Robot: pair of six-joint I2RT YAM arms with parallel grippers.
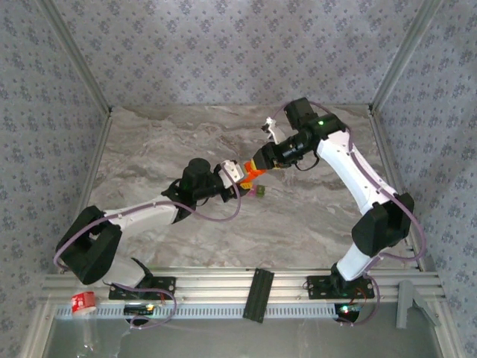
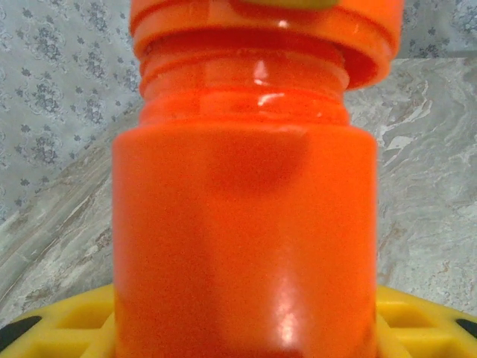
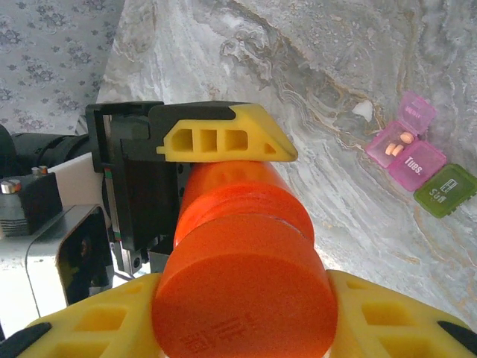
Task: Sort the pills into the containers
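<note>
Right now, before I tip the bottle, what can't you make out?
What the orange bottle holds: left wrist view, its opaque wall hides it.
What the green compartment holds: right wrist view, closed lid.
The containers, top view: too small to tell their lids apart.
The cap: left wrist view, cut off by the top edge.

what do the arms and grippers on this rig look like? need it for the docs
The left arm and right arm match: white links, bulky black joints, a thin purplish cable looping along each. A small green light glows near the right arm's wrist. The left gripper and right gripper have black bodies and yellow wedge-shaped fingers with rectangular cut-outs.
</note>
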